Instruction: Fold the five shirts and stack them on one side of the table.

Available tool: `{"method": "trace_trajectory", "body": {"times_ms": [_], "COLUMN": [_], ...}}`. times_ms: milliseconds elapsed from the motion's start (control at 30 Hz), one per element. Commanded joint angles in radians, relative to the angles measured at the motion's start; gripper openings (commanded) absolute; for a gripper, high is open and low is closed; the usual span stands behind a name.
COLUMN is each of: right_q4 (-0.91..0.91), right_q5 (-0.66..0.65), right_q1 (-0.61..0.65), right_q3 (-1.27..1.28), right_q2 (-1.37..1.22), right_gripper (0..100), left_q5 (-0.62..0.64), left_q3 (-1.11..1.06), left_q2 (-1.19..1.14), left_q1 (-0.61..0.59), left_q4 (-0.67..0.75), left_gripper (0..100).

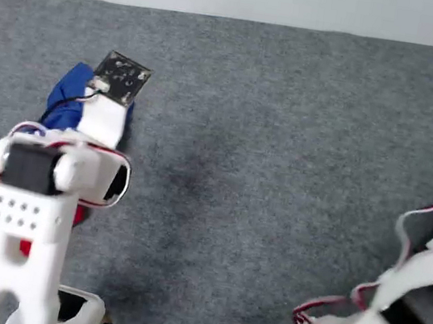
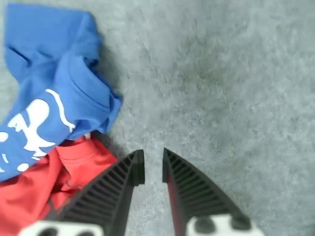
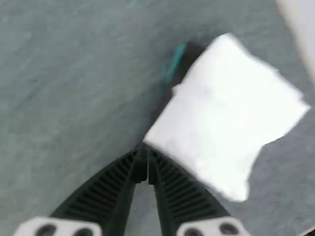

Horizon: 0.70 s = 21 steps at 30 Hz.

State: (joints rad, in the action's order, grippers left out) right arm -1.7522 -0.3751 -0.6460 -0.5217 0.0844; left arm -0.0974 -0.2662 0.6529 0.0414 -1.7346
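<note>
Hovering slightly parted, left end effector (image 2: pixel 153 158) holds nothing; right end effector (image 3: pixel 147 156) closed above white shirt (image 3: pixel 226 113).

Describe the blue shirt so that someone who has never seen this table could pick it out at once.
On the grey felt-like table top, look beside the left arm, where two crumpled shirts touch. The blue fabric shirt lies farther from the arm's base than the red fabric shirt, and it alone bears a white print.

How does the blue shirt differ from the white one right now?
The blue shirt lies crumpled; the white shirt is folded flat. The blue shirt carries a white print and touches a red shirt; the white shirt looks plain. Shared: the grey table beneath.
</note>
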Motion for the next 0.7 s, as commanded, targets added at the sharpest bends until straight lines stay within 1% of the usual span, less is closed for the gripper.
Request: {"method": "trace_trajectory", "body": {"times_ms": [0,67,167,233,367,500,667], "right_q4": [-0.041,-0.039,-0.036,-0.036,-0.035,-0.035,-0.035], "right_q5": [0.014,0.031,0.13,0.19,0.265,0.328,0.351], "right_q1": [0.074,0.108,0.134,0.128,0.11,0.108,0.107], "right_q3": [0.261,0.408,0.591,0.669,0.776,0.847,0.919], "right_q2": [0.251,0.354,0.496,0.584,0.754,0.909,1.072], "right_gripper": [1.0,1.0,1.0,0.9,0.9,0.9,0.9], "left_q5": [0.005,0.005,0.005,0.005,0.005,0.008,0.005], "left_q3": [0.041,0.041,0.039,0.039,0.033,-0.028,-0.068], "left_q2": [0.078,0.091,0.091,0.091,0.091,0.095,0.095], "left_q1": [-0.068,-0.123,-0.201,-0.235,-0.255,-0.255,-0.255], "left_q4": [-0.011,-0.011,-0.014,-0.015,-0.017,-0.015,-0.011], "left_gripper": [7,7,7,7,7,7,7]}}
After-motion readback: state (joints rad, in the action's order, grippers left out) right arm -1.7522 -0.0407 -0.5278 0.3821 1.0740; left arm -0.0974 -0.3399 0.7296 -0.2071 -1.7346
